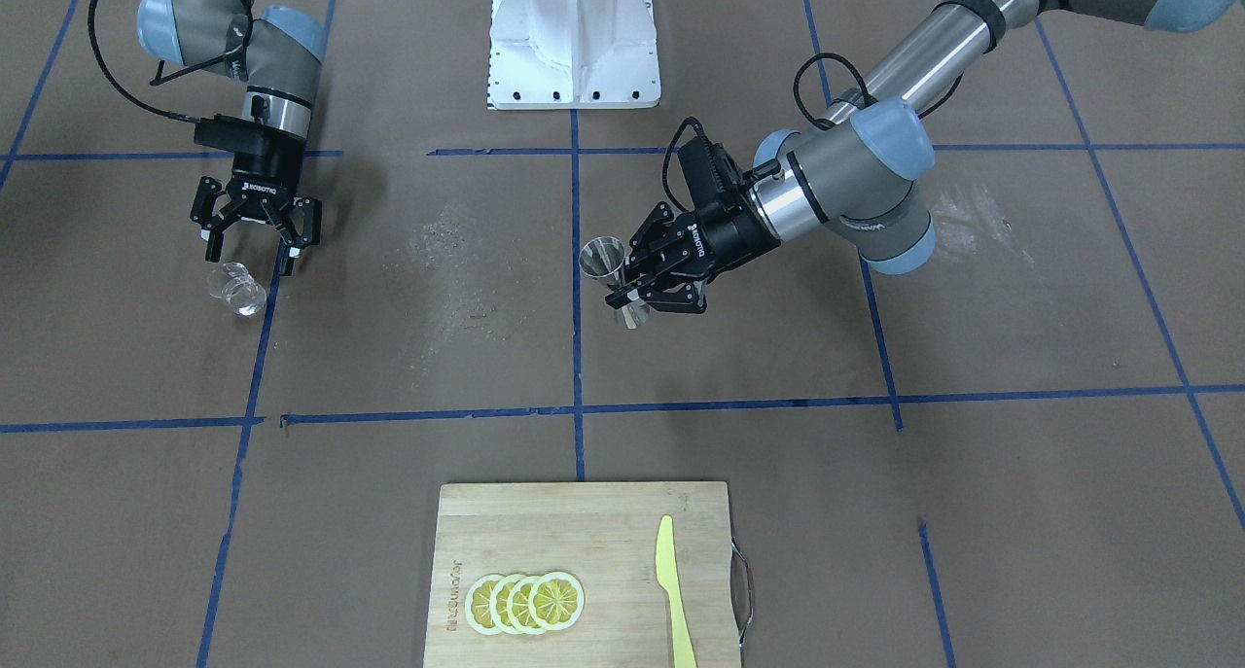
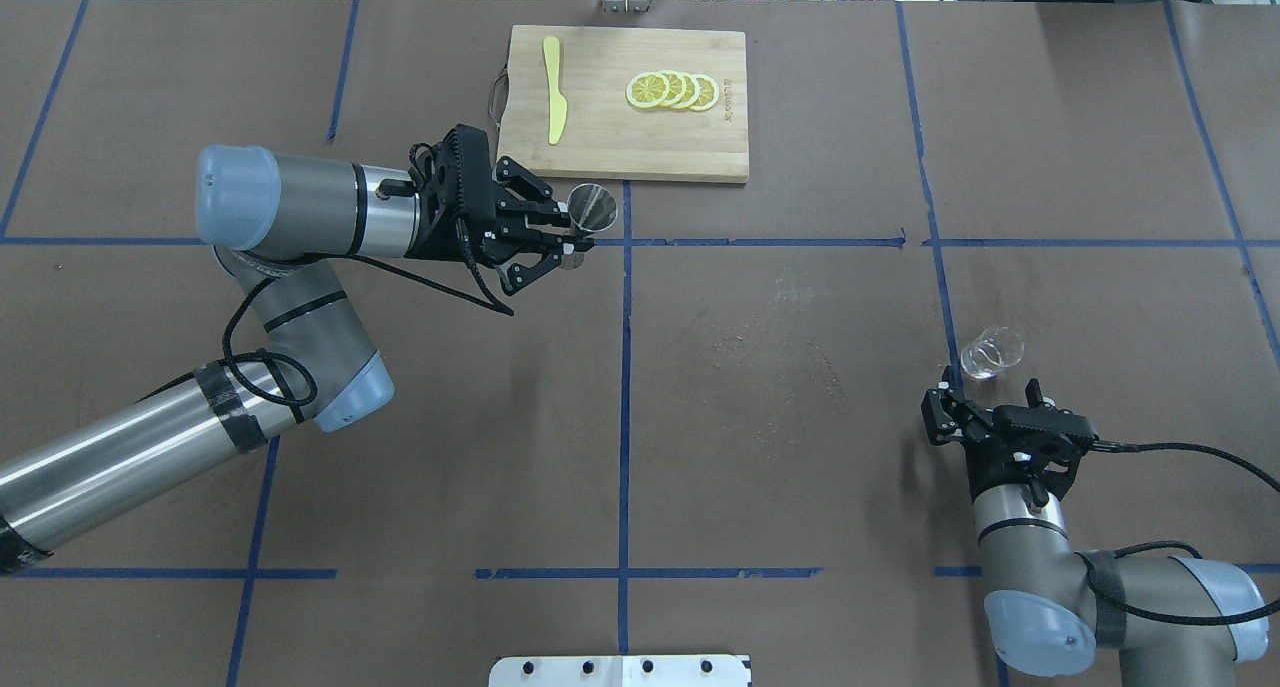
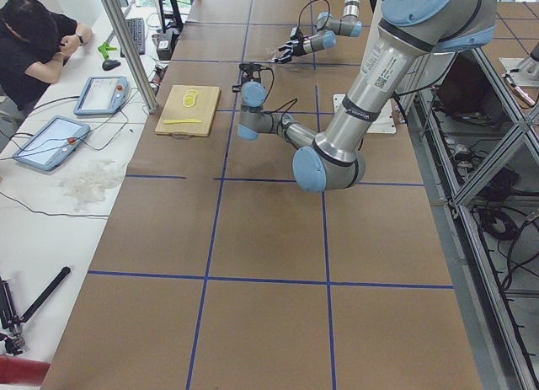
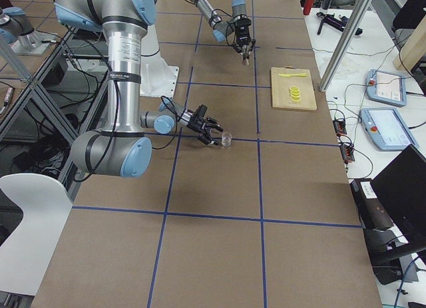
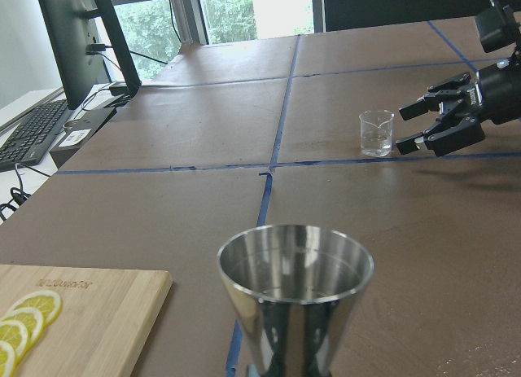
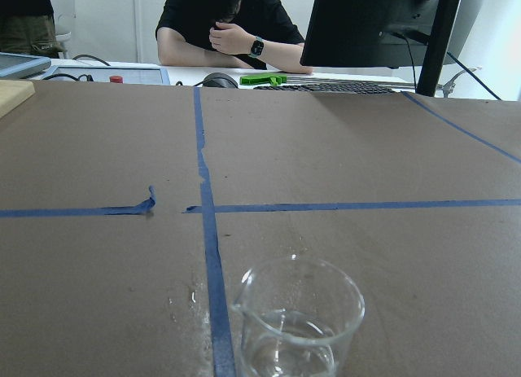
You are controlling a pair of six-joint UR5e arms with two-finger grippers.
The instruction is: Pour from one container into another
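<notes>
Brown table cover gridded with blue tape. Alongside, white desk carrying tablets, keyboard, dark monitor; person in black seated there, leaning on it. Bright windows behind, green foliage outside.

**What your surfaces are made of**

You have a polished steel measuring cup, mirror-glossy and smooth, and a clear, smooth glass beaker. Your desk wears matt brown paper, marked off with blue tape. The cutting board is pale, smooth wood. The yellow knife on it looks like matt plastic.
</notes>
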